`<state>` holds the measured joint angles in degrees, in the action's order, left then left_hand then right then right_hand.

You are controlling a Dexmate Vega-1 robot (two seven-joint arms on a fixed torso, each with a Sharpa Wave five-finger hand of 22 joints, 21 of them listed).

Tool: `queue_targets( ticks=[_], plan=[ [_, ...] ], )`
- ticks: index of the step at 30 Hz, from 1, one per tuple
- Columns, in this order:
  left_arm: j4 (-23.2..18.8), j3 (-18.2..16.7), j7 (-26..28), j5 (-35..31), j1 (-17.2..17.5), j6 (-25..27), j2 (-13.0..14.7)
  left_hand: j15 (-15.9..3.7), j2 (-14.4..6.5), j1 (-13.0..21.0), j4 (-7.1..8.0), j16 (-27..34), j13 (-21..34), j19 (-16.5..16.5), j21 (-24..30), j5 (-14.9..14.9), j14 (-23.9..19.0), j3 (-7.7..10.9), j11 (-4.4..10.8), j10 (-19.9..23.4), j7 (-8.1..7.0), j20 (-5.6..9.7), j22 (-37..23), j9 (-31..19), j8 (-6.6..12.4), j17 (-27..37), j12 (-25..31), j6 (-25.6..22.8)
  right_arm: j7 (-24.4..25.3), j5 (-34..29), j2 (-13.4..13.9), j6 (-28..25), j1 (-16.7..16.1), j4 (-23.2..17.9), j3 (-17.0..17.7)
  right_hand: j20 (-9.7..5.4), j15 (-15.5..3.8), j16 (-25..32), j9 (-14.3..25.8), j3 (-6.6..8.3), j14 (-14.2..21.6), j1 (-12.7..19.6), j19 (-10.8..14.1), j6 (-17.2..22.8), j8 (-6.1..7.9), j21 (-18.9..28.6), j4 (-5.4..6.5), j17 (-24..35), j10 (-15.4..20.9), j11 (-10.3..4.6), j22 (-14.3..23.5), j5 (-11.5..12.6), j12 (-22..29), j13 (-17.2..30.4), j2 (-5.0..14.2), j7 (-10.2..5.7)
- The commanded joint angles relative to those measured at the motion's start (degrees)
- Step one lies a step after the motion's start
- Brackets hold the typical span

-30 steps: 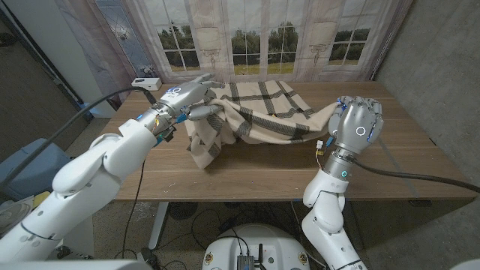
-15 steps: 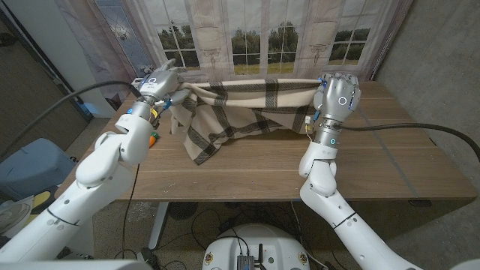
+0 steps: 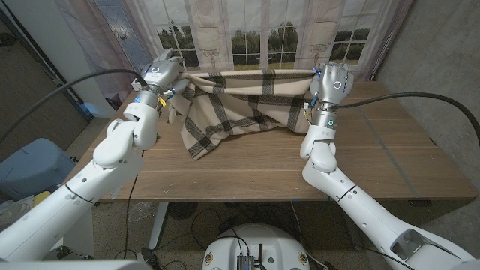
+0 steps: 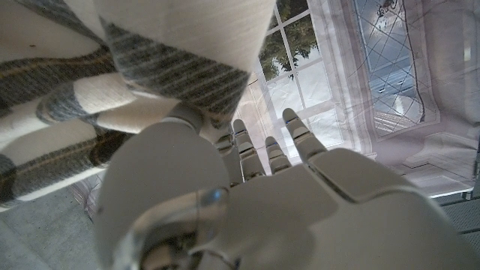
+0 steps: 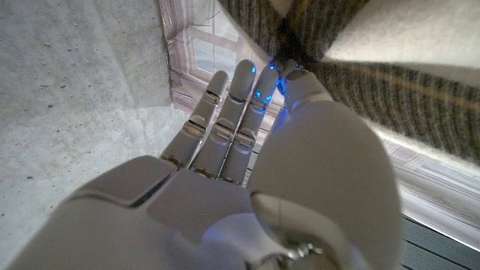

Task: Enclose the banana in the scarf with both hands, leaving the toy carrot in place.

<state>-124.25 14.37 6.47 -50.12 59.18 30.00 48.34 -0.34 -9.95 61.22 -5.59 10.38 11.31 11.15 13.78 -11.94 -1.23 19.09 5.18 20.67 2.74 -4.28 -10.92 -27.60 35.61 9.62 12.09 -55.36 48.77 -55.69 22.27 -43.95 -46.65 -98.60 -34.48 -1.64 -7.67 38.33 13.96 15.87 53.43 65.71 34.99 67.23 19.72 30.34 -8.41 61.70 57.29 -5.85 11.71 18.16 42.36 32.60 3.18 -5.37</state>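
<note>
1. Between the two raised hands, the cream wool scarf with dark plaid stripes (image 3: 238,101) hung stretched like a curtain, its top edge running nearly level from one hand to the other.
2. The left hand (image 3: 161,73) pinched one upper corner of the scarf; in the left wrist view the thumb pressed the striped cloth (image 4: 112,82) while the other fingers (image 4: 262,150) reached out straight and apart.
3. The right hand (image 3: 335,79) gripped the opposite upper corner; in the right wrist view its thumb was tucked into the gathered cloth (image 5: 360,67) beside fingers (image 5: 225,112) that lay close together and extended.
4. Below the hands, the scarf's lower edge draped onto the wooden table (image 3: 375,161), with one long corner trailing down nearer the left hand's side.
5. Whether the banana lay under the hanging cloth could not be told.
</note>
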Motion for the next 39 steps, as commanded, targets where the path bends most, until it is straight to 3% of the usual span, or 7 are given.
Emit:
queue_targets(
  ticks=[1, 13, 18, 30, 39],
  plan=[
    [3.5, 8.9, -3.7, -2.1, -9.7, 2.9, 2.1, -0.56, 0.7, -0.2, -0.22, 0.1, 0.2, 0.4, 0.3, 0.0, -0.2, -0.25, 0.28, 0.4, -0.86, 0.32, -0.2, 0.3, 0.28, -0.1, 0.0, -1.9, -4.3, 5.8, 4.1, 0.6, 8.1, 4.4, -4.5, 0.19, -5.11, -0.3, 0.1, 0.47, 0.4, -0.5, -0.3, 0.3, 0.08, 0.3, -0.01, 0.0, 0.2, -0.55, 0.1, 0.1, -0.1, 0.0, 0.15, -0.36],
    [6.8, 13.5, -6.7, -3.0, -15.4, 3.5, 1.5, -0.68, 0.8, -0.2, -0.46, 0.0, 0.1, 0.6, 0.3, 0.1, -0.2, -0.34, 0.35, 0.5, -1.14, 0.47, -0.1, 1.1, -0.08, -0.1, 0.0, -2.3, -7.3, 7.9, 3.9, 1.3, 15.9, 11.9, -9.2, 0.16, -5.18, -0.9, -0.1, 0.34, 0.3, -0.7, -0.5, 0.1, -0.12, 0.5, 0.06, -0.4, 0.1, -0.91, 0.0, 0.0, -0.6, -0.2, 0.30, -0.75],
    [9.3, 15.2, -6.7, -2.7, -17.5, 3.2, 0.5, -1.03, 0.8, -0.2, -0.60, 0.1, 0.1, 0.7, 0.3, 0.1, -0.4, -0.39, 0.55, 0.7, -1.18, 0.75, -0.1, 1.5, -0.17, -0.1, 0.0, -2.6, -7.5, 9.0, 2.9, 2.6, 19.4, 16.8, -11.3, 0.12, -5.21, -1.1, -0.2, 0.24, 0.4, -0.8, -0.5, 0.2, -0.11, 0.6, 0.08, -0.5, 0.1, -0.96, 0.0, -0.1, -0.8, -0.3, 0.29, -0.87],
    [15.9, 19.6, -6.9, -2.6, -22.8, 3.4, -2.1, -1.34, 1.0, 0.0, -1.00, 0.1, 0.1, 0.9, 0.2, 0.3, -0.6, -0.42, 0.84, 1.0, -1.17, 1.11, 0.0, 2.3, -0.47, -0.1, 0.0, -3.1, -6.9, 12.9, -1.8, 7.8, 28.8, 33.0, -16.8, 0.10, -5.23, -1.3, -0.5, 0.16, 0.5, -0.9, -0.6, 0.3, -0.25, 0.9, 0.06, -0.4, 0.1, -1.15, 0.0, -0.1, -1.1, -0.4, 0.30, -1.14],
    [20.0, 21.9, -6.2, -2.3, -24.7, 4.1, -3.2, -1.36, 1.0, 0.1, -1.28, 0.1, 0.0, 1.0, 0.2, 0.4, -0.7, -0.41, 0.98, 1.2, -1.01, 1.05, 0.0, 3.0, -0.81, -0.1, 0.0, -3.2, -5.1, 16.3, -7.1, 12.5, 35.8, 47.8, -21.6, 0.16, -5.21, -1.9, -0.7, 0.26, 0.3, -1.1, -0.6, 0.3, -0.39, 1.1, 0.15, -0.4, 0.1, -1.16, -0.1, -0.1, -1.5, -0.8, 0.40, -1.35]
  ],
)
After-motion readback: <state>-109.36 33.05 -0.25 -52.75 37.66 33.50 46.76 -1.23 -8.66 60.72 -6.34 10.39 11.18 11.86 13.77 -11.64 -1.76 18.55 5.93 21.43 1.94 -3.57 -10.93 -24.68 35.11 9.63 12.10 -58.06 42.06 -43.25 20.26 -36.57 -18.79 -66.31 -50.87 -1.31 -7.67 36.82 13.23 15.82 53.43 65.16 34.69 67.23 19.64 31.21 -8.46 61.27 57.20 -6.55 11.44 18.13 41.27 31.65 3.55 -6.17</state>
